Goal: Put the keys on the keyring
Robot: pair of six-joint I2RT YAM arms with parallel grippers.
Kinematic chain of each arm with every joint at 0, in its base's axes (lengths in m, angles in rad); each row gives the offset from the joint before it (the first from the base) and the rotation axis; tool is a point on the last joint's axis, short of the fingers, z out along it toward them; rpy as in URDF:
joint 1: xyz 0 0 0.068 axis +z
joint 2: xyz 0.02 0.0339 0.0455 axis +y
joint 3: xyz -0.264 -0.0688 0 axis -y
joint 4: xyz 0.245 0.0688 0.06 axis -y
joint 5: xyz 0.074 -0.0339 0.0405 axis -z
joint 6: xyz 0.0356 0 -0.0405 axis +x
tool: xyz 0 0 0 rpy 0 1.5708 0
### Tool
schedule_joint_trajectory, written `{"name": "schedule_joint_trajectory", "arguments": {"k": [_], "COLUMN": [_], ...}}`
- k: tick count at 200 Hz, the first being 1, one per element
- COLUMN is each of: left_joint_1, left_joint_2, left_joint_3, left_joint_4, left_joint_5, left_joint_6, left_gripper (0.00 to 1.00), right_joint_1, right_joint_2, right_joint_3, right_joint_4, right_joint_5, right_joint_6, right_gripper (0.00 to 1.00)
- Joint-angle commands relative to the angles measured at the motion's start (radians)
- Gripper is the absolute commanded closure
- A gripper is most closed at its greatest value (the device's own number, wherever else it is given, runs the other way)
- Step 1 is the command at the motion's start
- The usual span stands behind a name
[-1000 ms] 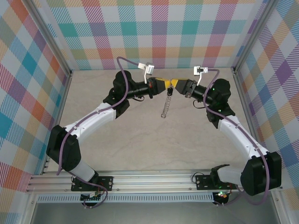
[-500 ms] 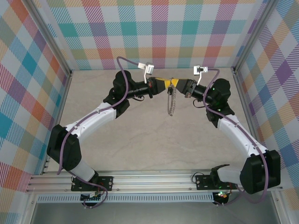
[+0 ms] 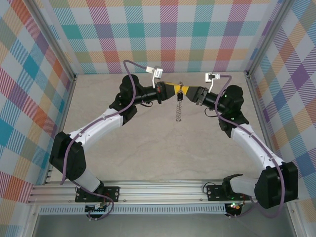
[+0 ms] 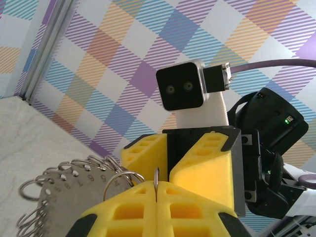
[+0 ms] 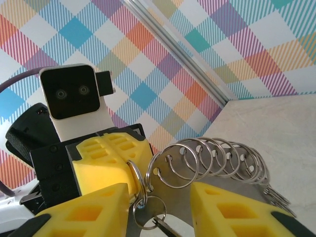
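Note:
The keyring (image 3: pixel 179 107) is a grey metal plate with several wire rings through its rim, hanging in the air at the back of the table. My left gripper (image 3: pixel 174 92) is shut on one of its rings, which stands edge-on in the seam of the yellow fingers (image 4: pixel 156 183); the plate (image 4: pixel 59 190) hangs to their left. My right gripper (image 3: pixel 188 91) faces it, open, its fingers (image 5: pixel 86 210) either side of the keyring (image 5: pixel 212 158) without touching it. A small ring (image 5: pixel 150 217) dangles there with a thin dark sliver (image 5: pixel 167 228) at it. I cannot tell whether that is the keys.
Both arms reach in from the near corners and meet over the beige tabletop (image 3: pixel 148 143). Checked walls stand behind and at both sides. A metal rail (image 3: pixel 163 190) runs along the near edge.
The right gripper has opened a little. The keyring has swung from a slant to hang straight down.

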Motion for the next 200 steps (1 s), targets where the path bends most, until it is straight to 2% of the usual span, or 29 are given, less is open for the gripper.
{"name": "schedule_joint_trajectory", "arguments": {"k": [1,123,200], "left_joint_1": [0.006,0.005,0.002], "left_joint_2": [-0.004,-0.002,0.006], "left_joint_3": [0.039,0.037,0.034], "left_joint_4": [0.068,0.071,0.074], "left_joint_5": [0.005,0.007,0.008], "left_joint_6": [0.002,-0.002,-0.009], "left_gripper": [1.0,1.0,1.0], "right_joint_1": [-0.008,-0.009,-0.009], "right_joint_2": [-0.029,0.03,0.034], "right_joint_3": [-0.009,0.028,0.039], "right_joint_4": [0.022,0.128,0.128], "right_joint_5": [0.006,-0.079,-0.082], "right_joint_6": [-0.009,0.061,0.063], "right_gripper": [0.65,0.72,0.87]}}
